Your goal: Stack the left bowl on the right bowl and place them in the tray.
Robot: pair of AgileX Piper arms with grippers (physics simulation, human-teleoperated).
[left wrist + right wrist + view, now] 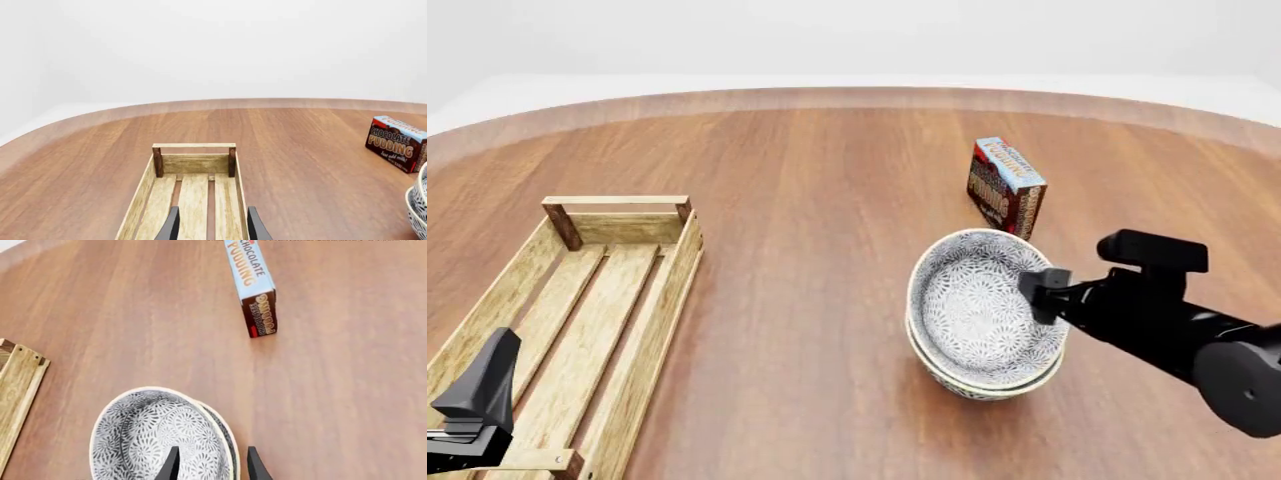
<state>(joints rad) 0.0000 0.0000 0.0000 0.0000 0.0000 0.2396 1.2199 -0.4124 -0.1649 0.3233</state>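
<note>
Two white bowls with a dark pattern are nested, the upper bowl [977,300] inside the lower bowl [994,385], right of the table's middle. The stack also shows in the right wrist view [157,440] and at the edge of the left wrist view [419,205]. My right gripper [1044,292] is open, its jaws straddling the stack's right rim [212,467]. The long light-wood tray [674,290] lies at the left and holds nothing. My left gripper [212,227] is open and empty above the tray's near end; in the front view one finger [487,380] shows.
A chocolate pudding box [1005,187] stands behind the bowls, and shows in the right wrist view [252,285] and the left wrist view [395,142]. The tray's raised crossbar end [193,145] faces away from me. A corner of the tray [17,385] shows left of the bowls.
</note>
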